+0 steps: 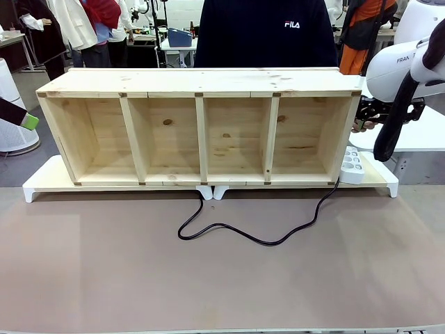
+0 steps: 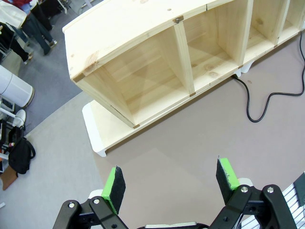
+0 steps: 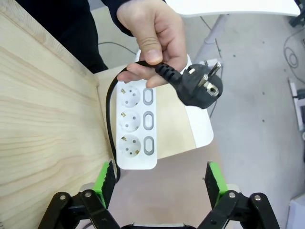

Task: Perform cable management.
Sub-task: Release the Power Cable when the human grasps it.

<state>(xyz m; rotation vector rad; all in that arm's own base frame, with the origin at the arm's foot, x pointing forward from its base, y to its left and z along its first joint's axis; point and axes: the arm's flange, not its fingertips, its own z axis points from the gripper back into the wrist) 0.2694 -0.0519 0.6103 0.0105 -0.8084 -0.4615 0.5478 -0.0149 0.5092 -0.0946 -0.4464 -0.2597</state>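
The cable [image 1: 259,239] is a thin black cord. It snakes over the brown table from under the shelf's middle to its right end. In the right wrist view a person's hand [image 3: 152,33] holds the cable just behind its black plug [image 3: 201,87], above the white power strip [image 3: 136,125]. My right gripper [image 3: 159,180] is open below the plug, apart from it, with nothing between its green pads [image 3: 106,179]. From the front, the right gripper [image 1: 361,113] is at the shelf's right end. My left gripper [image 2: 170,180] hangs open and empty over the table's left part, far from the cable loop [image 2: 257,102].
A long wooden shelf [image 1: 201,129] with several open compartments lies on a white riser [image 1: 38,188] across the table's far side. The person [image 1: 268,35] stands behind it. The power strip [image 1: 352,165] sits on the riser's right end. A white table [image 1: 417,132] stands to the right.
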